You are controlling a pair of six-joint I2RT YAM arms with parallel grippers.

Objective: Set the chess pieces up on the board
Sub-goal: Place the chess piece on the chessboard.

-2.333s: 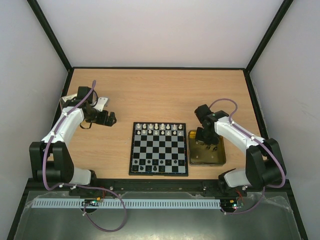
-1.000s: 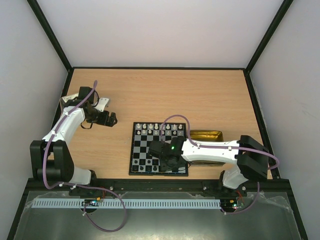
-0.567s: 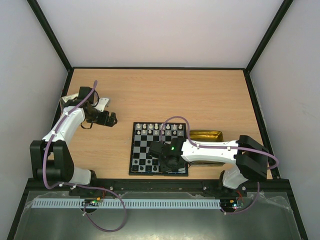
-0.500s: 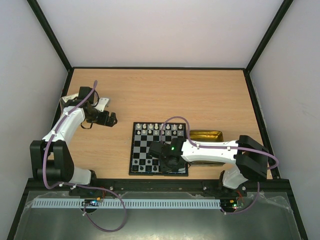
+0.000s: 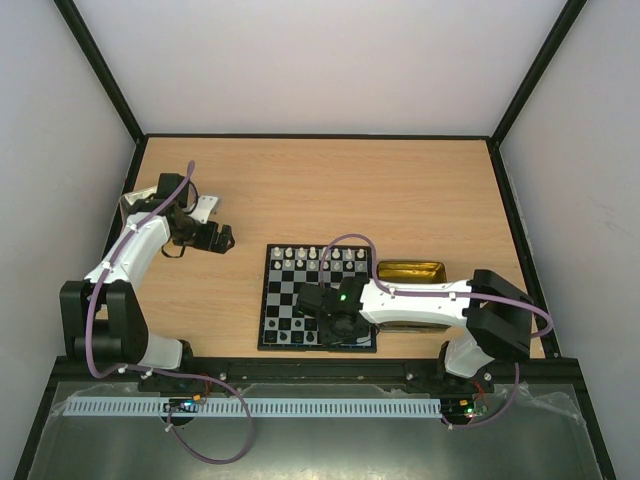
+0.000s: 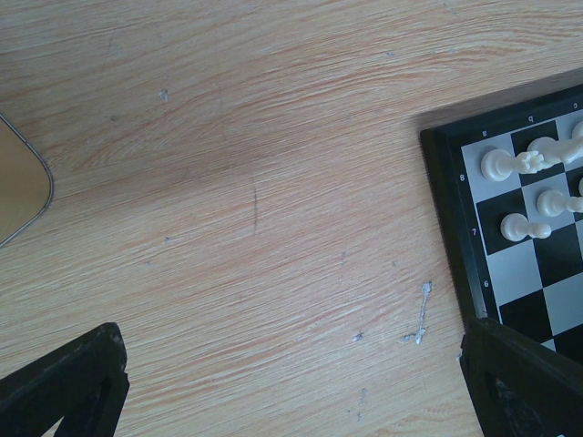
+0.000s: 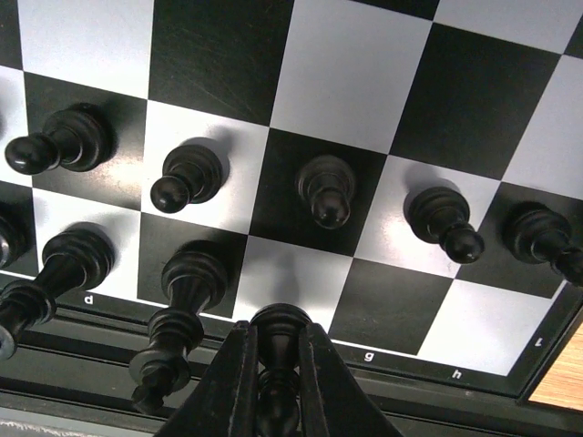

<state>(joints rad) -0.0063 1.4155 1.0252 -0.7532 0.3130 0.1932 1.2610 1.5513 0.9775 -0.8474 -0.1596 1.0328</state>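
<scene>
Right gripper is clenched on a small black chess piece. The piece's round base pokes out just ahead of the fingertips. It sits over a white square in the nearest row of the small square black-and-white checked chessboard. Can't tell whether its base touches the square.

Just left of the gripper stand more black back-row pieces, upright, close but not touching it. Ahead of the gripper is a row of five black pawns, one per square, upright and apart from each other.

In the top view the right arm stretches from its base across the near-right part of the chessboard. The white chess pieces stand in two rows at the far edge, well beyond the gripper. A shallow gold metal tin lies off to the gripper's right, just beside the board's right edge and partly under the arm.

Left gripper is spread wide with nothing between its fingers, over the bare light wood worktop and apart from the chessboard. In its wrist view, a board corner with white pieces lies to its right. The rounded corner of a flat metal lid lies to its left.
</scene>
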